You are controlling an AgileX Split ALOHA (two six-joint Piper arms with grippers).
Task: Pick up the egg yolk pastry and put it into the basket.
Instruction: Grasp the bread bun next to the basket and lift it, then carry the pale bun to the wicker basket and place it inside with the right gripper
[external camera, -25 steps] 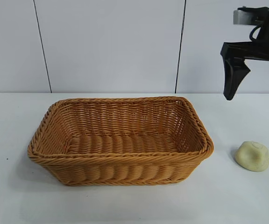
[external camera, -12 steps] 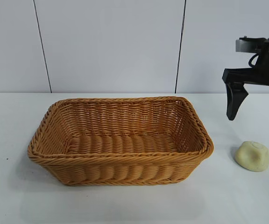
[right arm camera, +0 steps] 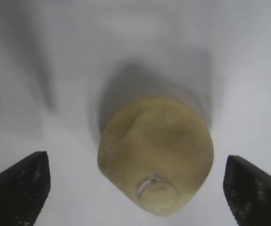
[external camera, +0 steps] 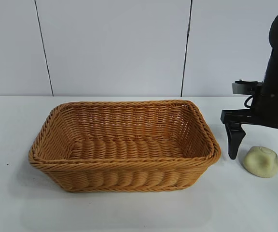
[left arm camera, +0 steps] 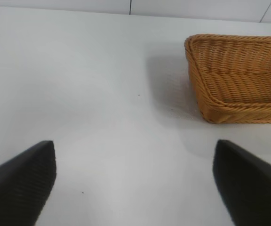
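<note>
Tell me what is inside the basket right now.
The basket shows only its own woven floor and walls. The egg yolk pastry sits outside on the table, between the right gripper fingers. The near wall hides a strip of the floor behind it.

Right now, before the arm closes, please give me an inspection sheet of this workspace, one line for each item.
Surface: white table, a few tiny dark specks.
Job's things: egg yolk pastry on the table, right of the basket, outside it; the basket holds nothing.
Clutter: nothing seen.
Grippers: right gripper points down and straddles the pastry, fingers open on either side, not touching it; left gripper open above bare table, away from the basket.
Cables: one short dark cable loop at the right wrist.
Surroundings: pale panelled wall with dark seams.
</note>
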